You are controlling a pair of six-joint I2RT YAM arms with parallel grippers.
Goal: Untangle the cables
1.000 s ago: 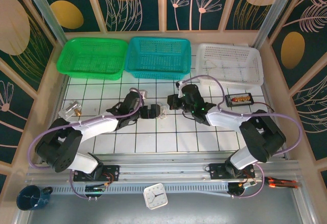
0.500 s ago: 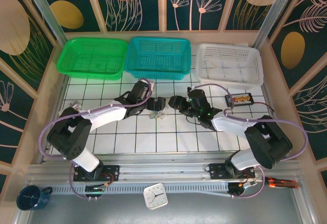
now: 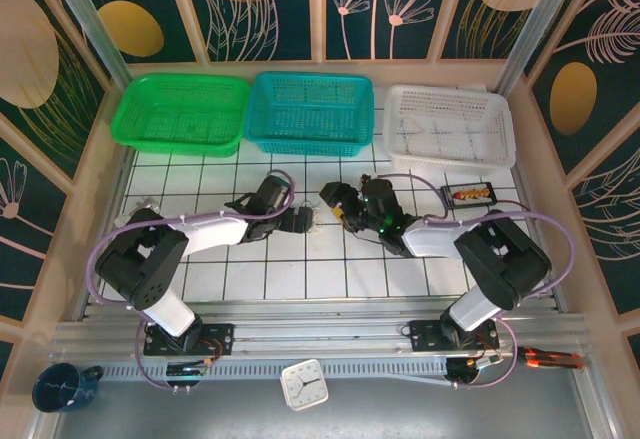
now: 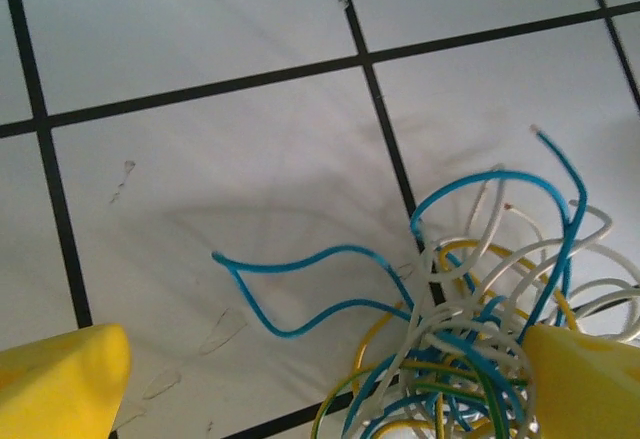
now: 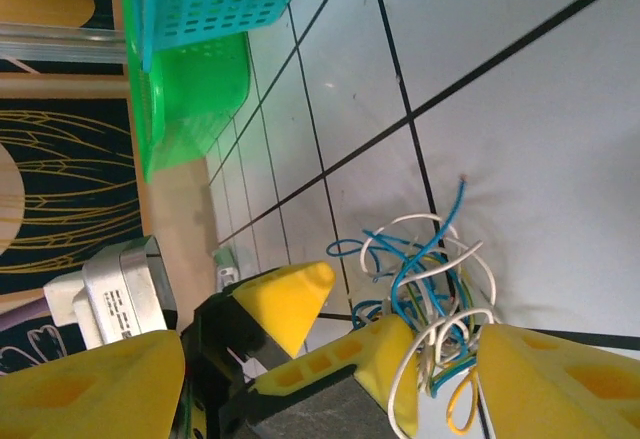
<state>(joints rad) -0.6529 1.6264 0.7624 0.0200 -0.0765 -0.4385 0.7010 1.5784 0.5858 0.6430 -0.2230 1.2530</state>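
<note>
The cables [image 4: 480, 344] are a small tangle of thin blue, white, yellow and green wires lying on the white tiled table [image 4: 220, 149]. In the top view the cables [image 3: 319, 220] lie between the two grippers. My left gripper [image 4: 320, 389] stands open and low over the tiles, its right fingertip [image 4: 585, 379] against the tangle, and one blue loop reaches into the gap. My right gripper [image 5: 325, 389] is open too. The cables [image 5: 430, 279] sit just inside its right finger [image 5: 560, 379], touching one yellow finger [image 5: 390, 369] of the left gripper [image 3: 302, 221]. The right gripper [image 3: 335, 202] faces it closely.
Three baskets line the back: green [image 3: 180, 112], teal [image 3: 310, 111] and white [image 3: 450, 124]. A small black box [image 3: 468, 194] with a red-black lead lies at the right. A clock [image 3: 303, 384] and a dark mug [image 3: 60, 387] sit in front of the arm bases.
My right gripper has gone from shut to open. The left gripper lifted toward the baskets, then came back down against the tangle; the right one edged left toward it.
</note>
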